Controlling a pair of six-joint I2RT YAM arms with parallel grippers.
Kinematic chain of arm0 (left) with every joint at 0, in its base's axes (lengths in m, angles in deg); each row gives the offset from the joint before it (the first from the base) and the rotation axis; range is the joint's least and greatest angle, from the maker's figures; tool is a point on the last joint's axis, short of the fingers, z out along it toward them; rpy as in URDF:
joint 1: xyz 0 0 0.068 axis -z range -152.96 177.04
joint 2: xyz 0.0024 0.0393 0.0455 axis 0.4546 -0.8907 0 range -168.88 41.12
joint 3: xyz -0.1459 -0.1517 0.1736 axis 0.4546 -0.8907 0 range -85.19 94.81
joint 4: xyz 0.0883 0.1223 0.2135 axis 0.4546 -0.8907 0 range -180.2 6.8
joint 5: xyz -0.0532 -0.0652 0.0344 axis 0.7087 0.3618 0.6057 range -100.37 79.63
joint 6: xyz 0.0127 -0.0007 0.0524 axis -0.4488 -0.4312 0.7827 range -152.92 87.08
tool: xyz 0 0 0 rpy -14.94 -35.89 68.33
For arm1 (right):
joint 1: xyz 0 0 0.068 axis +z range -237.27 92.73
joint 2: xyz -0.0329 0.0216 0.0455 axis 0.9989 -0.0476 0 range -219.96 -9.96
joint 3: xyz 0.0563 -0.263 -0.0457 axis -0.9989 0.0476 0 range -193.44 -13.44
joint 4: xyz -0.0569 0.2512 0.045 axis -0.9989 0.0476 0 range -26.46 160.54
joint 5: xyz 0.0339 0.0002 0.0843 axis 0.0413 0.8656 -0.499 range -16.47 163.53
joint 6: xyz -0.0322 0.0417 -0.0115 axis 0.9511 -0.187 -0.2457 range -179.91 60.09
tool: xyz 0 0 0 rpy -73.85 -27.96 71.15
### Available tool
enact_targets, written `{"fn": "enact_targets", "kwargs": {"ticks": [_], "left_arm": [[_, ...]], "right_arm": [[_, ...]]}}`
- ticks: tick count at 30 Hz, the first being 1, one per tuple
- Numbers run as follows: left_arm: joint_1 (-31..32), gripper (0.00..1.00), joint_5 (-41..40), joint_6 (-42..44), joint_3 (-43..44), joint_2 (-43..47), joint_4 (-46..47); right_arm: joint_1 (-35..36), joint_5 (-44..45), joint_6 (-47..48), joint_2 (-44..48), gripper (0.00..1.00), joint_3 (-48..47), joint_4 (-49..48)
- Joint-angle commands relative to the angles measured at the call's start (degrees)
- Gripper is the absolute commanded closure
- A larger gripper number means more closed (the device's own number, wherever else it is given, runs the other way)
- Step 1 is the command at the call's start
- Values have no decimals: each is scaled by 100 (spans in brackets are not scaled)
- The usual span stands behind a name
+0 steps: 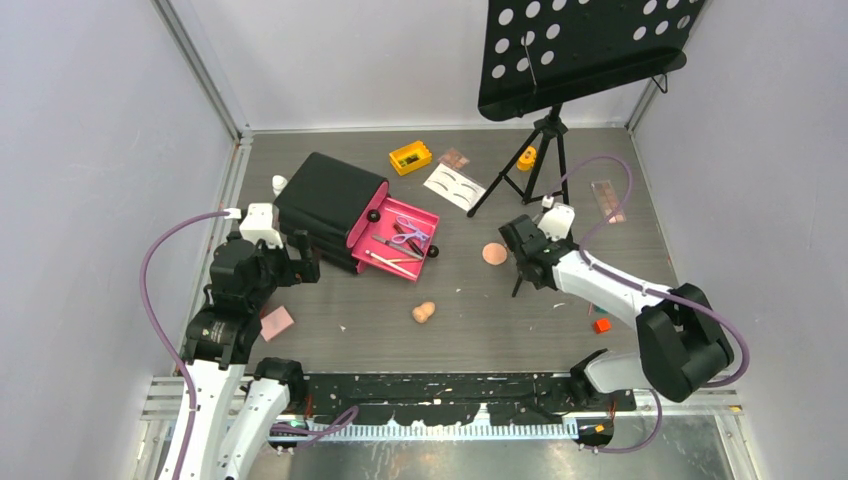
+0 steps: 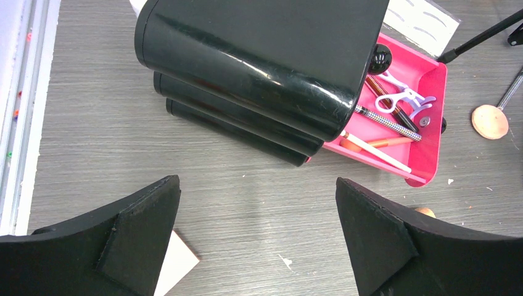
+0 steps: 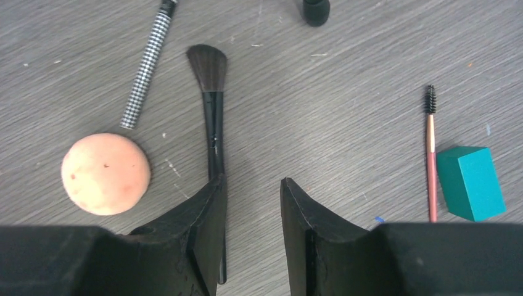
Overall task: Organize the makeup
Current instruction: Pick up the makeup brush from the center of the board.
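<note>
My right gripper (image 3: 251, 182) is open, low over the table. A black powder brush (image 3: 213, 117) lies flat with its handle running under and along the inner side of the left finger. A round peach sponge (image 3: 106, 174) and a checkered pencil (image 3: 146, 68) lie to its left. A spoolie brush (image 3: 430, 148) and a teal block (image 3: 472, 182) lie to its right. My left gripper (image 2: 256, 182) hangs wide open and empty just in front of the black chest (image 2: 259, 55). Its pink drawer (image 2: 425, 80) is pulled out and holds lilac scissors (image 2: 404, 98) and thin pencils.
A music stand (image 1: 580, 50) on a tripod stands at the back right. An eyebrow card (image 1: 455, 187), a yellow block (image 1: 410, 157) and brown palettes (image 1: 607, 200) lie at the back. A peach sponge (image 1: 424, 312), a pink pad (image 1: 276, 322) and an orange block (image 1: 601, 325) lie nearer.
</note>
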Motion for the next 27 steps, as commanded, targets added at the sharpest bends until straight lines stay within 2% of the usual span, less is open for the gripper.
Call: {"fn": "enact_targets", "kwargs": {"ticks": [1,6,14,21,24,27], "left_arm": [[-25,0,93,0,-22,15,314],[-23,0,93,0,-23,10,310],[-25,0,93,0,-23,22,311],[-24,0,93,0,-23,13,315],[-24,0,93,0,-23,20,324],[-25,0,93,0,-23,22,318]], "right_arm": [[-405,-660,-40,54,58,124,-459],[-729,-1387,177,-315,59,171,-953],[-840,-1519,268,-848,62,-14,-1034],[-895,-1448,263,-1143,77,-74,-875],[-897,-1419,294,-1071,89,-8,-897],[-898,-1431,347,-785,96,117,-983]]}}
